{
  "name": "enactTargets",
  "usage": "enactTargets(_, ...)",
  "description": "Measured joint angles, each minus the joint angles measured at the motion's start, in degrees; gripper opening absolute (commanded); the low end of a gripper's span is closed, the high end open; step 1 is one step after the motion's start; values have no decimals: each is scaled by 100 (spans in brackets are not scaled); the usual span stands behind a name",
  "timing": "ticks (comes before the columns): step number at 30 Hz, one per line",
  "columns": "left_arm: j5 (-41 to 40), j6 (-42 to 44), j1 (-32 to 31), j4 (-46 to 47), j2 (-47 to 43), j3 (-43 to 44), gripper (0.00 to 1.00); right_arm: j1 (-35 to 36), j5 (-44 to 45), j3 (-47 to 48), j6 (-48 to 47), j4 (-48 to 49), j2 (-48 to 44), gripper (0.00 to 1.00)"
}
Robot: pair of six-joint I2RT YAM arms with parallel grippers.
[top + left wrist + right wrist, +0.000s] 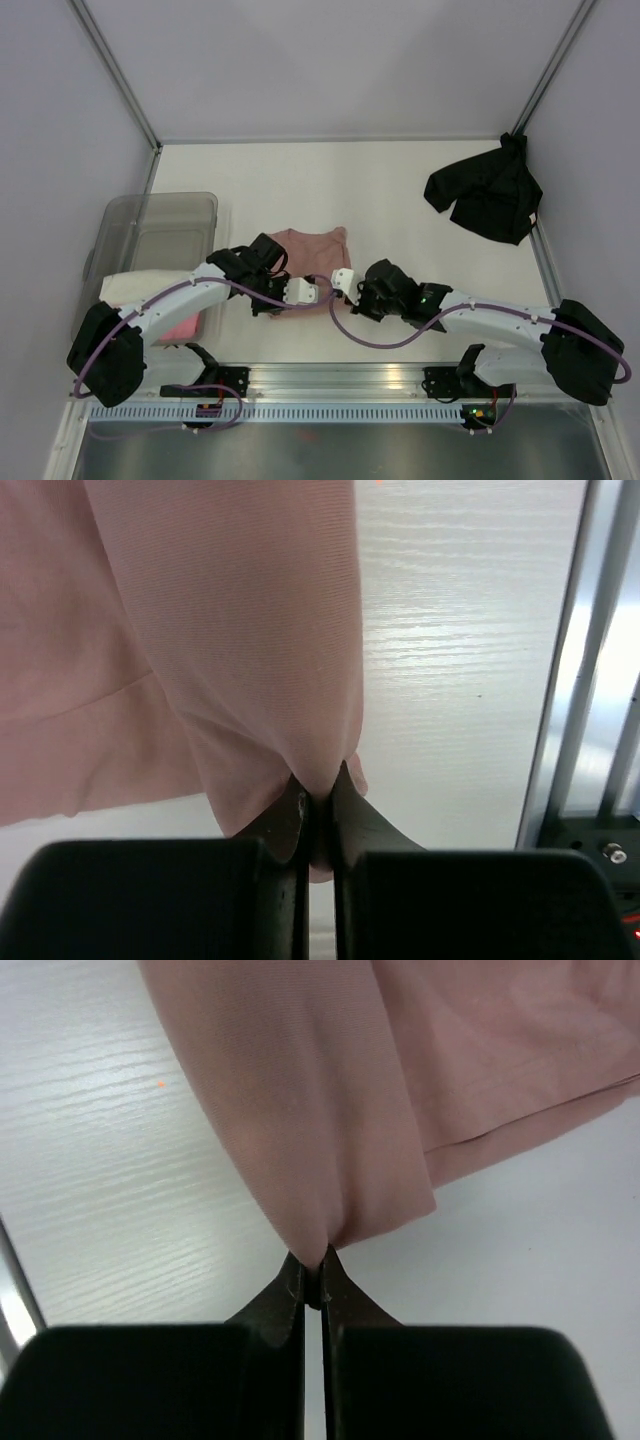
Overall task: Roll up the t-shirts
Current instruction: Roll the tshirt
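left jaws and right jaws are each clamping shut on an edge of the salmon-pink t-shirt (230, 630); cloth is spreading ahead of both tips over the bench (450, 680).

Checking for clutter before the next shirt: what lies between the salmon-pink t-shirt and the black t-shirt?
Nothing. In the top view, only bare white table separates the salmon-pink t-shirt from the black t-shirt.

Two white arm links (175, 298) with bulky black joints (105, 358), looping purple cables (380, 345), tapered black fingers (285, 822)
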Motion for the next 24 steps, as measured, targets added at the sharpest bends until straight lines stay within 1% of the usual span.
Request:
enactTargets(3, 238, 59, 52, -374, 15, 216, 2, -503, -848, 319, -146, -540, -251, 0)
enactTargets(5, 380, 111, 76, -680, 42, 396, 2, -706, -1375, 623, -317, -990, -260, 0)
enactTargets(10, 835, 216, 90, -1543, 267, 833, 2, -1034, -2693, 1263, -848, -2271, -9, 0)
enactTargets(13, 1082, 271, 133, -1805, 382, 866, 3, -1268, -3294, 1425, -999, -2677, 175, 0)
enactTargets(16, 1239, 295, 304, -1880, 507, 868, 7, -1613, -3753, 1515, -955, -2704, 531, 0)
enactTargets(17, 1279, 295, 398, -1871, 573, 879, 9, -1733, -3856, 1513, -872, -2649, 684, 1)
enactTargets(19, 1360, 293, 647, -1858, 793, 975, 12, -1902, -3963, 1513, -680, -2465, 990, 0)
enactTargets(24, 1375, 249, 1045, -1764, 1486, 1307, 23, -2162, -3993, 1513, -63, -1965, 1606, 0)
